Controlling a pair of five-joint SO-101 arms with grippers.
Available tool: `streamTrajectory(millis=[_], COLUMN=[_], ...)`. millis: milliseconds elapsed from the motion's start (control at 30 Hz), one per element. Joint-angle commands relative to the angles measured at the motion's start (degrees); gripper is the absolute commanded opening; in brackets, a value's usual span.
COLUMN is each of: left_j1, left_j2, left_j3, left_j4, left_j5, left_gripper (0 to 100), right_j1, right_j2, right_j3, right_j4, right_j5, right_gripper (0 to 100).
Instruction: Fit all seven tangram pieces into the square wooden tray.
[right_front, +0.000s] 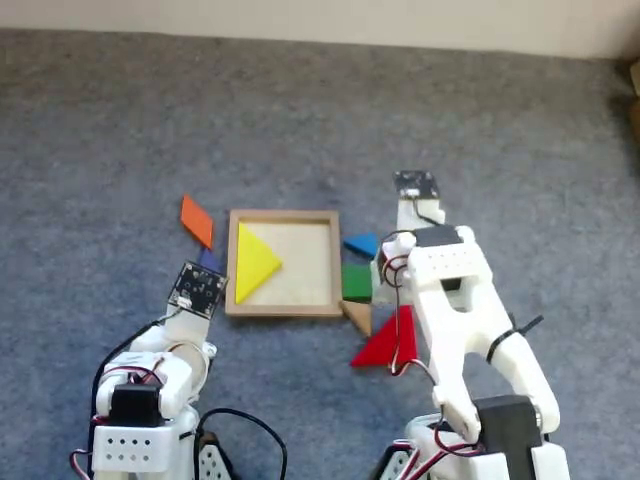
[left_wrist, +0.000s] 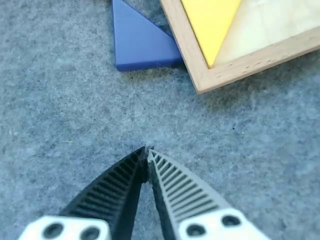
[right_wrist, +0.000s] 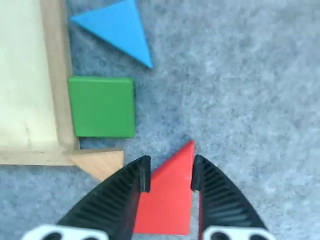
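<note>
The square wooden tray (right_front: 285, 305) holds a yellow triangle (right_front: 255, 262). An orange parallelogram (right_front: 197, 220) and a dark blue triangle (right_front: 209, 260) lie at its left. At its right lie a light blue triangle (right_front: 362, 244), a green square (right_front: 356, 281), a tan triangle (right_front: 358, 315) and a red triangle (right_front: 385, 340). My right gripper (right_wrist: 169, 172) is open around the red triangle's apex, and the piece rests on the carpet. My left gripper (left_wrist: 147, 152) is shut and empty, short of the dark blue triangle (left_wrist: 140, 42) and the tray corner (left_wrist: 200, 75).
Grey carpet covers the whole floor. The green square (right_wrist: 102, 106) and tan triangle (right_wrist: 102, 162) touch the tray wall (right_wrist: 55, 75) close to my right gripper. The light blue triangle (right_wrist: 117, 30) lies farther out. Open carpet stretches beyond the tray and to the right.
</note>
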Motion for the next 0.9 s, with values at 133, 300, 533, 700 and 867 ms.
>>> streamTrajectory(millis=[133, 300, 533, 700, 867], left_j1=[-0.7, -0.7, -0.7, -0.7, -0.7], left_j2=[-2.0, -2.0, -2.0, -2.0, -2.0], left_j3=[1.2, 1.2, 1.2, 1.2, 1.2], left_j4=[0.3, 0.3, 0.3, 0.3, 0.3], left_j5=[0.6, 0.6, 0.6, 0.6, 0.6], left_gripper=[0, 0, 0, 0, 0], right_j1=[-0.7, -5.1, -8.7, -10.5, -8.7], right_j2=[-2.6, -2.5, -0.7, 6.5, 12.5], right_j3=[-0.9, -0.7, 1.0, 2.3, 1.7], right_j4=[3.0, 6.1, 6.7, 2.2, 3.0], right_j5=[-12.3, -15.2, -25.5, -26.4, -26.0], right_gripper=[29.6, 33.6, 33.7, 33.7, 33.7])
